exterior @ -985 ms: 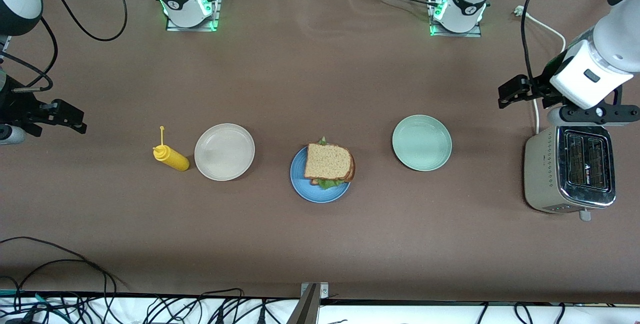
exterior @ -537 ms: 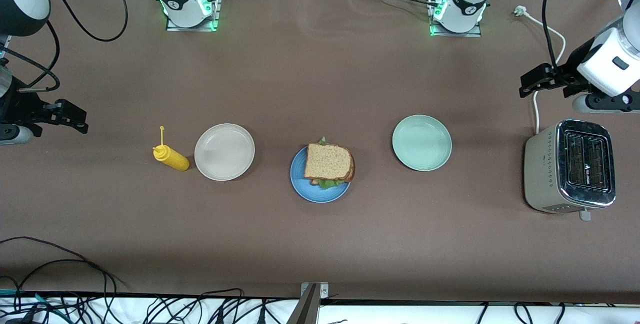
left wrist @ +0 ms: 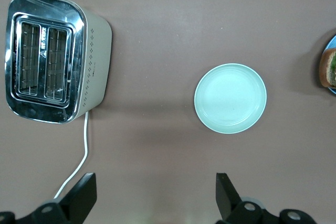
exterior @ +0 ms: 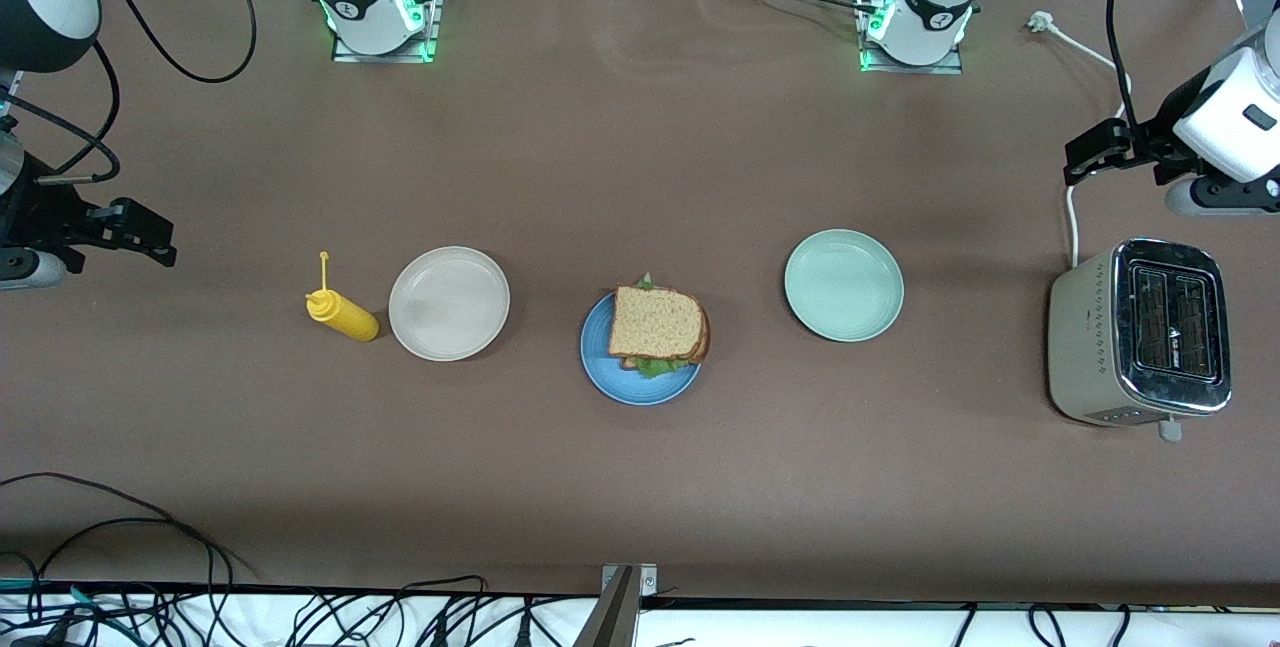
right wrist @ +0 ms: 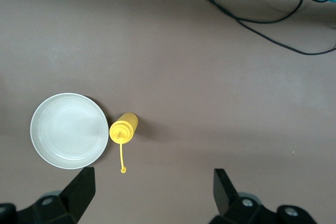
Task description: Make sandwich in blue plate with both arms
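Observation:
The sandwich (exterior: 655,324), two brown bread slices with green lettuce between them, lies on the blue plate (exterior: 618,382) at the middle of the table. Its edge also shows in the left wrist view (left wrist: 328,69). My left gripper (exterior: 1088,151) is open and empty, over the bare table by the toaster's cord at the left arm's end; its own view (left wrist: 155,199) shows the jaws wide apart. My right gripper (exterior: 135,235) is open and empty over the bare table at the right arm's end; its own view (right wrist: 152,192) shows the same.
A pale green plate (exterior: 843,285) and a toaster (exterior: 1140,332) with a white cord (exterior: 1072,217) stand toward the left arm's end. A white plate (exterior: 449,303) and a yellow squeeze bottle (exterior: 343,316) stand toward the right arm's end. Black cables (exterior: 100,527) lie at the camera-side edge.
My left gripper has moved off from over the toaster toward the left arm's end and the bases. The right arm has barely moved. The sandwich has not moved.

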### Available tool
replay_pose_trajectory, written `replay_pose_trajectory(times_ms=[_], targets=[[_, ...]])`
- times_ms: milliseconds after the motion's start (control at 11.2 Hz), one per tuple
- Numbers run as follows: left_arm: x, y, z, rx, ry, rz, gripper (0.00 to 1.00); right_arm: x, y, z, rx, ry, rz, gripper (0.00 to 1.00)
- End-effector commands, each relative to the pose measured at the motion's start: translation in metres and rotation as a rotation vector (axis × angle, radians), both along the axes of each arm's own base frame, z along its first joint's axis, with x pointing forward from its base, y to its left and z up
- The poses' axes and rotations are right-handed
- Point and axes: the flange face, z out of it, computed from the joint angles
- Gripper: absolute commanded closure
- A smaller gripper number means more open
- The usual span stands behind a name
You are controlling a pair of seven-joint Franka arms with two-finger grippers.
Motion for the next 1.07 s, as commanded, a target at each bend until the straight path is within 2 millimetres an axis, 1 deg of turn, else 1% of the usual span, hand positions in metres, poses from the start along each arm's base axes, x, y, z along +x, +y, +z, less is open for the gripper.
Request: replay_pose_trajectory(times_ms=[0, 269, 627, 716, 985], targets=[[-0.026, 0.007, -0.006, 0.01, -0.023, -0.024, 0.0, -0.003, 0.003, 0.007, -0.001, 0.001, -0.009, 0.0], [-0.028, 0.003, -0.007, 0.005, -0.021, -0.032, 0.0, -0.003, 0.002, 0.008, -0.001, -0.001, -0.01, 0.0], [-0.025, -0.002, -0.003, 0.006, -0.042, -0.038, 0.0, -0.003, 0.003, 0.008, -0.001, -0.001, -0.009, 0.0], [-0.024, -0.008, -0.006, 0.006, -0.037, -0.047, 0.0, -0.003, 0.003, 0.008, -0.001, -0.001, -0.009, 0.0], [-0.023, -0.008, -0.004, 0.006, -0.042, -0.044, 0.0, -0.003, 0.003, 0.007, -0.001, 0.001, -0.009, 0.0]])
